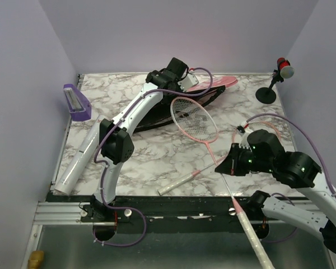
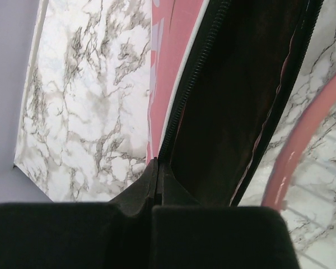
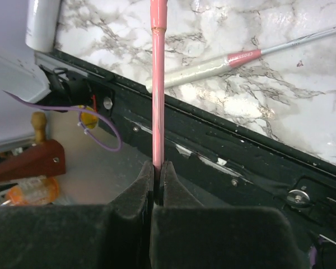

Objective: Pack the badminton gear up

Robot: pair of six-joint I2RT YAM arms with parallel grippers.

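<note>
Right gripper (image 3: 157, 171), near right, clamps the pink shaft of one racket (image 3: 158, 84), its white handle poking nearer still, while far back the left gripper (image 2: 157, 167) is pinched onto the open racket bag (image 2: 229, 101) at its zipper edge.

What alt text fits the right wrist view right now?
The right gripper is shut on a pink racket shaft that runs straight up the frame. Beyond it, a second racket lies on the marble table near its black front edge, and the end of the white tube shows at top left.
</note>
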